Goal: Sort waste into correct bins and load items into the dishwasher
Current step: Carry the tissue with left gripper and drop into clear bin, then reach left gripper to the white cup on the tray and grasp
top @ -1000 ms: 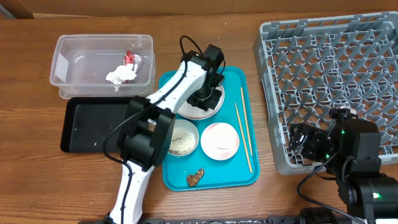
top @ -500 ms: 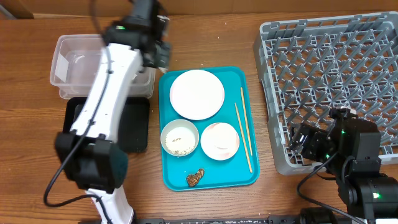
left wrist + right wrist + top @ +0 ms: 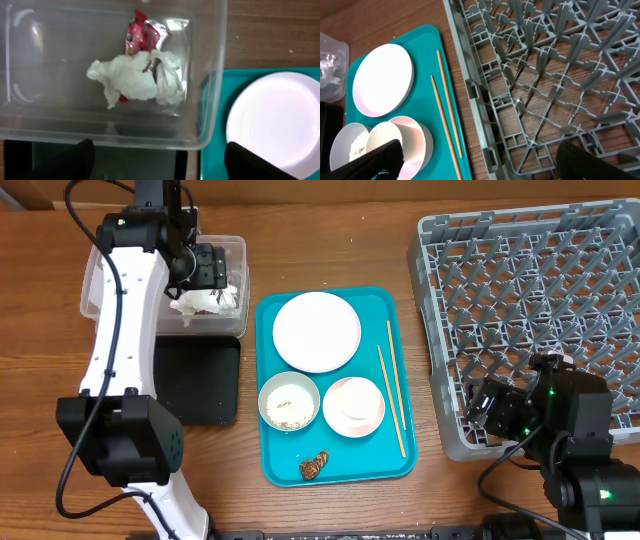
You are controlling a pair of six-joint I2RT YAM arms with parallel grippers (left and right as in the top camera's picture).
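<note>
— Where is the crumpled napkin [image 3: 135, 80] lying?
— It's sitting in the clear tub [image 3: 212, 100], beneath and slightly ahead of the left gripper [image 3: 160, 162], whose jaws are standing wide apart, holding nothing.
— Looking how?
— White, bunched up, leaning against a red-and-silver foil wrapper [image 3: 137, 32].

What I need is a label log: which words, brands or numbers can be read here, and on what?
No text can be read in any view.
On the red-and-silver foil wrapper: whatever print it bears is too blurred to read.
On the teal tray and the grey dish rack: no markings show.
</note>
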